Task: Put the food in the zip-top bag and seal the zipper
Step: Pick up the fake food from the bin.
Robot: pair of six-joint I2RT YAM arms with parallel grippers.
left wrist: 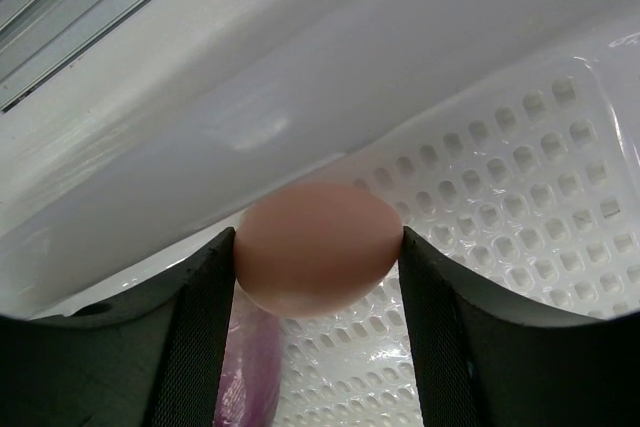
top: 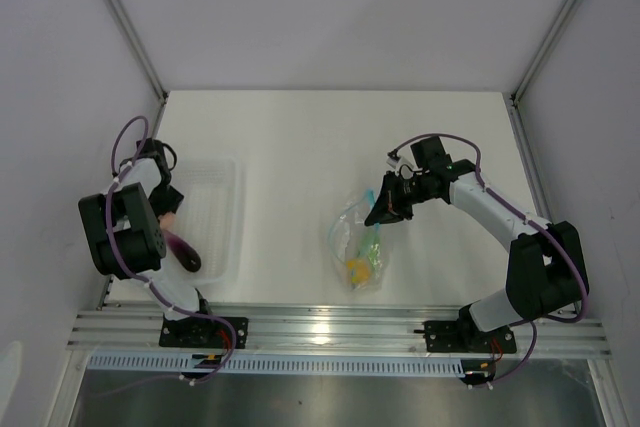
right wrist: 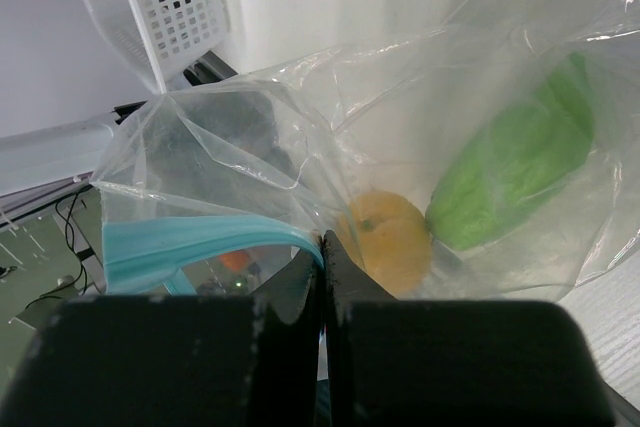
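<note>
Basket (top: 228, 209) wall crowds left pincer (left wrist: 318, 252); table (top: 290, 157) open between basket, bag (top: 352, 232).

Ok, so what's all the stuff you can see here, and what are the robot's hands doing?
pink round food: one, pink, at the basket, between the left hand's fingers
purple food: one, purple, lying in the basket
yellow food: one, yellow, inside the bag
green food: one, green, inside the bag, beside the yellow one
zip-top bag: one, clear, mid-table
zipper: one, light blue, along the bag's mouth
basket: one, white with holes, left side of the table
table: one, white, under everything
left hand: one, black, shut on the pink round food
right hand: one, black, shut on the zip-top bag at its zipper edge
</note>
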